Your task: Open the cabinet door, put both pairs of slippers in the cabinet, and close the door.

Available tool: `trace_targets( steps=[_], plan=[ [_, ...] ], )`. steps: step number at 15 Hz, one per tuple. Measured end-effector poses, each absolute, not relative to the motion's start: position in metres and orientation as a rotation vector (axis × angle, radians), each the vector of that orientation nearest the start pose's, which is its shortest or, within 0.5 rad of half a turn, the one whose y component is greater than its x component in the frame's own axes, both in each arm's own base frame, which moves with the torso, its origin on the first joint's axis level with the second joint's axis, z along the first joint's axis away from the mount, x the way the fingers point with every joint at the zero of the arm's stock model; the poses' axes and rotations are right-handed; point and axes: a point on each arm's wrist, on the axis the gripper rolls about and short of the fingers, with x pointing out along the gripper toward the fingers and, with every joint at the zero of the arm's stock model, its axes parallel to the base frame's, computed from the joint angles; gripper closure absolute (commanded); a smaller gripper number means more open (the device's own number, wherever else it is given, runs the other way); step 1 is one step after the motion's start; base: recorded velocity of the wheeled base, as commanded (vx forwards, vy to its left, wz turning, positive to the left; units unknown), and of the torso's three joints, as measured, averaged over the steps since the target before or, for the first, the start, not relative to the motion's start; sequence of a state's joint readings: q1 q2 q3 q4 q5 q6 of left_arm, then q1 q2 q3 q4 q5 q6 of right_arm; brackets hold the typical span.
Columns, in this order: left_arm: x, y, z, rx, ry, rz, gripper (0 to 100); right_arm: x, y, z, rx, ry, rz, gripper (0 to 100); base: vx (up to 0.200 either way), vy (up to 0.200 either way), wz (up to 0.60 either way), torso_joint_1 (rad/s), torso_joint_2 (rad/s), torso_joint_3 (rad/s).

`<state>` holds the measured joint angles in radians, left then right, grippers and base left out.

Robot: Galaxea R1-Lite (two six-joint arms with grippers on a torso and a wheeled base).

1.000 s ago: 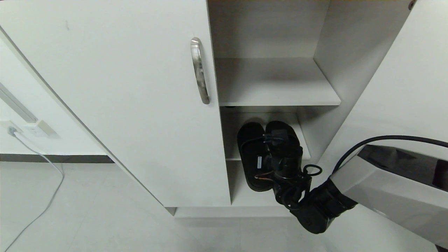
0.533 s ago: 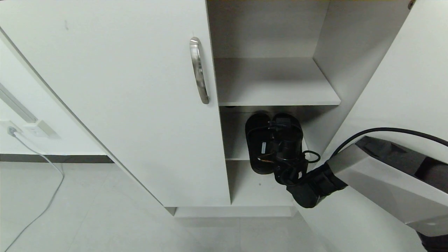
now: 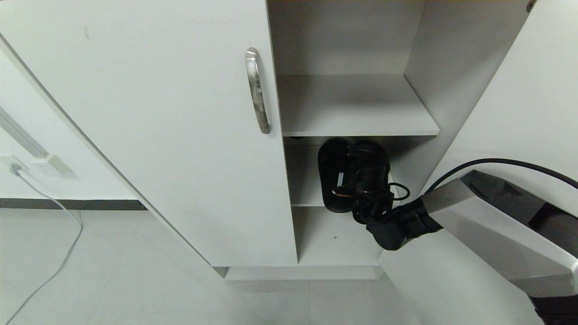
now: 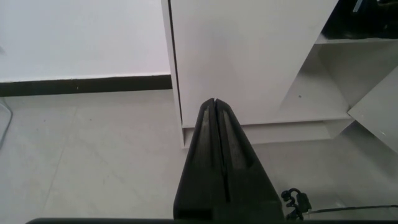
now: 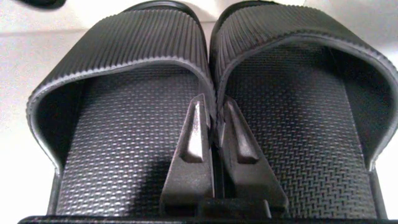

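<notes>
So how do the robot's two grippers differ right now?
The left gripper is shut on nothing; the right gripper pinches the black slippers by their adjoining straps. The left gripper hangs over the floor outside; the right gripper is inside the open cabinet. Both are shut.

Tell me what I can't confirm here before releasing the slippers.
- Head view: whether the black slippers rest on the middle shelf; the right arm covers their heels.
- Right wrist view: dark object, cut off by the edge.
- Head view: cabinet's left half, behind the closed door.
</notes>
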<state>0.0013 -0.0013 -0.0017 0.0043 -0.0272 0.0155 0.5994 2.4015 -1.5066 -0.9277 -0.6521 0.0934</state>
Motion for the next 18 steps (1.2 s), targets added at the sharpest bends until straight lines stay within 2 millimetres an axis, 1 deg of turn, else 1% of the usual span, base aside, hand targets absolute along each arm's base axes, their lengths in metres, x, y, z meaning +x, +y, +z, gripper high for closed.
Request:
trace_targets(
  steps=[2, 4, 13, 14, 18],
  plan=[
    [-0.023, -0.001, 0.075, 0.016, 0.001, -0.026, 100, 0.419, 0.265, 0.119, 0.135, -0.039, -0.059, 100, 0.0, 0.0, 0.0, 0.0, 0.0, 0.0],
    [-0.023, -0.001, 0.075, 0.016, 0.002, -0.026, 100, 0.424, 0.266, 0.117, 0.135, -0.038, -0.063, 100, 0.0, 0.0, 0.0, 0.0, 0.0, 0.0],
    [-0.023, -0.001, 0.075, 0.016, 0.001, -0.026, 100, 0.434, 0.27, 0.106, 0.134, -0.034, -0.068, 100, 0.0, 0.0, 0.0, 0.0, 0.0, 0.0],
    [-0.023, -0.001, 0.075, 0.016, 0.001, -0.026, 100, 0.435, 0.269, 0.105, 0.135, -0.034, -0.069, 0, 0.0, 0.0, 0.0, 0.0, 0.0, 0.0],
    [-0.023, -0.001, 0.075, 0.016, 0.002, -0.026, 100, 0.434, 0.268, 0.099, 0.124, -0.019, -0.071, 0, 0.0, 0.0, 0.0, 0.0, 0.0, 0.0]
  ],
)
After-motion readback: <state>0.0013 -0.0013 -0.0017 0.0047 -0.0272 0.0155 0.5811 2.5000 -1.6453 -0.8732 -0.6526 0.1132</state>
